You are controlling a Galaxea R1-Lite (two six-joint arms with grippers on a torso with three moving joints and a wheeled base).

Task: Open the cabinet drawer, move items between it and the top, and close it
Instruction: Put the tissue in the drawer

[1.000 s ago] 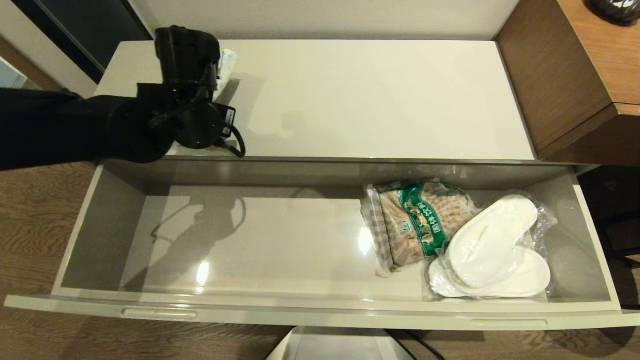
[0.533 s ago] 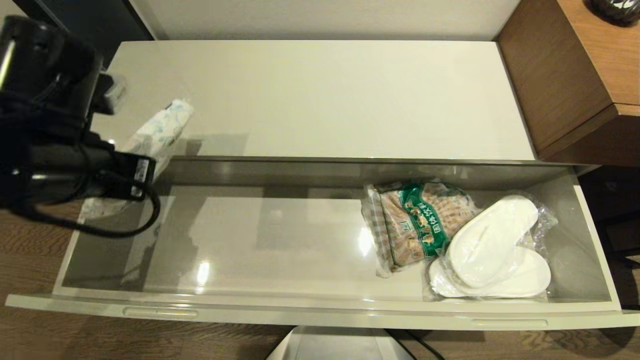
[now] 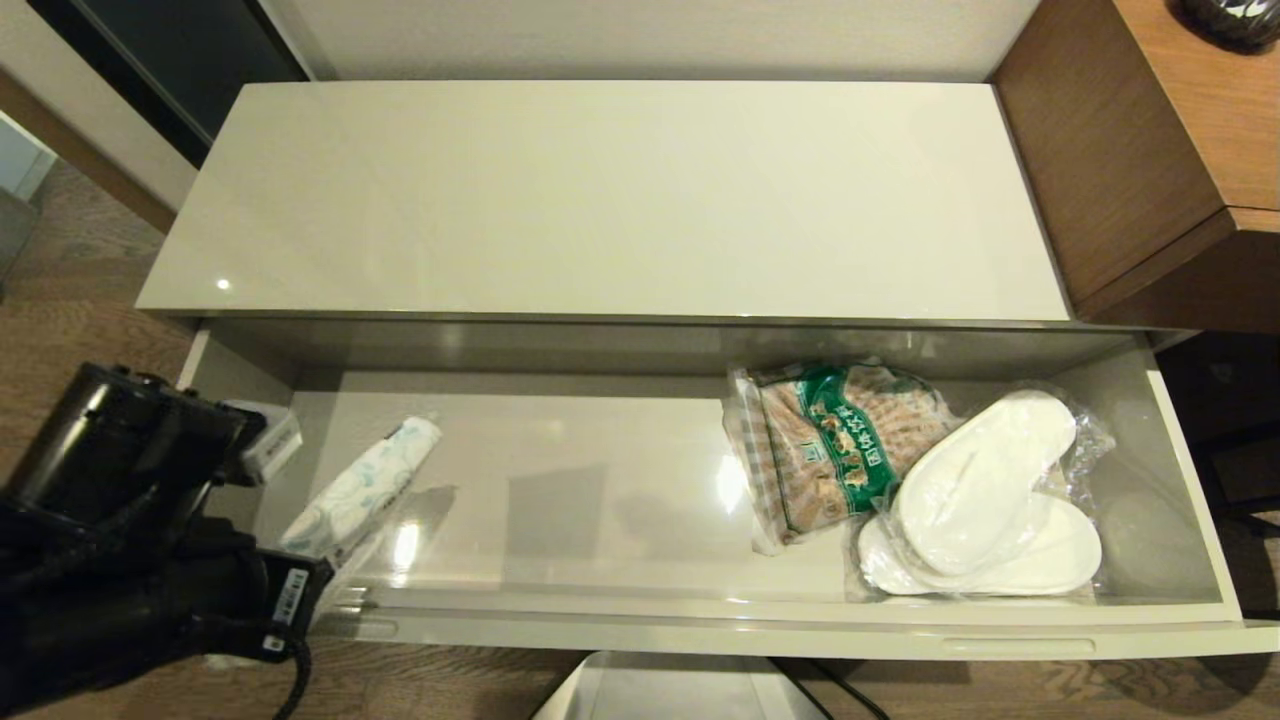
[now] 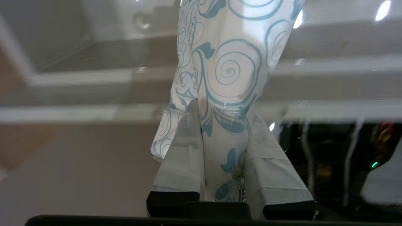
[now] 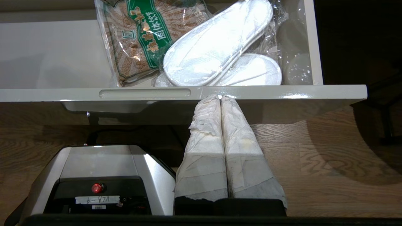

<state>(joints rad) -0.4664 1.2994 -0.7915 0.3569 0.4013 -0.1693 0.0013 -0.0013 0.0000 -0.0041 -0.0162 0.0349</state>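
Note:
The cabinet drawer (image 3: 700, 628) stands pulled fully out below the cream-white top (image 3: 620, 200), which is bare. My left arm (image 3: 130, 540) reaches in over the drawer's front left corner. The left gripper (image 4: 223, 125) is shut on one end of the item, a soft white pack with blue-green swirls (image 3: 365, 488) (image 4: 226, 69). The pack slants across the drawer's left end; I cannot tell whether it touches the floor. My right gripper (image 5: 220, 98) is shut on nothing and sits parked low, just below the drawer's front rim (image 5: 282, 92).
A green-labelled bag of brown snacks (image 3: 840, 445) and plastic-wrapped white slippers (image 3: 985, 500) lie at the drawer's right end. A brown wooden desk (image 3: 1150, 150) adjoins the cabinet on the right. My silver base (image 5: 94, 179) stands on the wooden floor under the drawer front.
My left arm has carried the pack from the back left of the top, forward over the left edge, and out over the drawer's left end. The right arm has not moved.

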